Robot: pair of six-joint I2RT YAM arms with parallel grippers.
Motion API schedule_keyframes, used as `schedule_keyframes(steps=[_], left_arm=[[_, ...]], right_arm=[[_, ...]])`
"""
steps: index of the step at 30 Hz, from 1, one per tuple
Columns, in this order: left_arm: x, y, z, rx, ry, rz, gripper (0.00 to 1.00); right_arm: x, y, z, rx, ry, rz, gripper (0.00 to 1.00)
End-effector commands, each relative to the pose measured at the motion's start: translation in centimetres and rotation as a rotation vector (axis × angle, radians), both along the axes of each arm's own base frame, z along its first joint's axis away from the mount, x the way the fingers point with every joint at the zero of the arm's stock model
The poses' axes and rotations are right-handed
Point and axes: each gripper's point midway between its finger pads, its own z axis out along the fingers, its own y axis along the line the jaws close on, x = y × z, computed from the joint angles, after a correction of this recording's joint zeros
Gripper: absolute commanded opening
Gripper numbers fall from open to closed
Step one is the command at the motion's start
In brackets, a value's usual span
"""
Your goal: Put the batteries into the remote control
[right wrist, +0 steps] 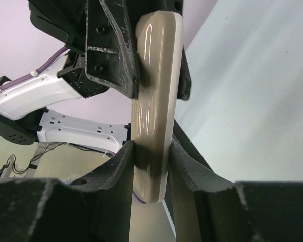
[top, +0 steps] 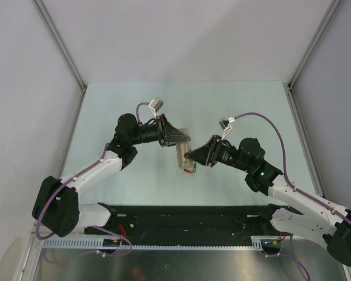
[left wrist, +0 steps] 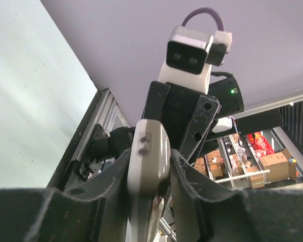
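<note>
Remote control (top: 181, 157) largely visible between left pincer (top: 185, 140), right pincer (top: 189, 156), batteries (top: 191, 170) indistinct

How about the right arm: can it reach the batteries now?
Probably not yet: the right gripper is clamped on the remote control, also held by the left gripper. The batteries lie close by, uncovered.

Left fingers (left wrist: 113, 179), right fingers (right wrist: 116, 174), both clamped.
</note>
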Motion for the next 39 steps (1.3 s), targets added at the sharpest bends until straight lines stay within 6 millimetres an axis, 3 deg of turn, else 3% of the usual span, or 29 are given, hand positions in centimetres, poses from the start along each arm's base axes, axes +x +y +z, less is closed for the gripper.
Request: schedule_keyframes(steps=[1, 4, 7, 11, 13, 19, 21, 22, 25, 30, 34, 39], left_arm=[[-1.4, -0.1, 0.5, -0.017, -0.028, -0.026, 0.41], [-1.6, -0.1, 0.3, -0.014, -0.032, -0.025, 0.47], [-1.7, 0.0, 0.0, -0.010, -0.028, -0.021, 0.46], [-1.5, 0.1, -0.4, -0.007, -0.017, -0.003, 0.21], [-1.4, 0.1, -0.4, -0.008, -0.011, 0.002, 0.17], [-1.3, 0.0, -0.1, -0.015, -0.007, 0.009, 0.29], [-1.5, 0.0, 0.2, -0.019, -0.019, 0.007, 0.10], [-1.5, 0.0, 0.4, -0.021, -0.022, 0.007, 0.00], [-1.7, 0.0, 0.8, -0.025, -0.039, -0.006, 0.00], [-2.2, -0.2, 1.4, -0.029, -0.054, -0.049, 0.00], [-2.4, -0.3, 1.2, -0.025, -0.051, -0.072, 0.00], [-2.6, -0.7, 1.0, -0.021, -0.047, -0.082, 0.00]], right_arm=[[-0.6, 0.3, 2.9, 0.079, -0.095, 0.031, 0.00], [-0.7, 0.4, 3.0, 0.084, -0.092, 0.036, 0.00], [-0.8, 0.2, 3.0, 0.082, -0.092, 0.038, 0.00], [-0.9, -0.1, 3.1, 0.078, -0.094, 0.031, 0.00], [-1.0, -0.1, 2.9, 0.070, -0.092, 0.033, 0.00], [-1.0, -0.1, 2.6, 0.057, -0.086, 0.028, 0.00], [-1.1, 0.1, 2.5, 0.058, -0.078, 0.037, 0.00], [-1.1, 0.2, 2.3, 0.057, -0.073, 0.042, 0.01], [-1.3, 0.7, 2.1, 0.060, -0.055, 0.078, 0.18], [-1.9, 1.3, 1.5, 0.027, -0.049, 0.148, 0.24], [-1.9, 1.6, 1.2, -0.006, -0.040, 0.170, 0.39], [-1.7, 1.7, 0.8, -0.013, -0.032, 0.169, 0.49]])
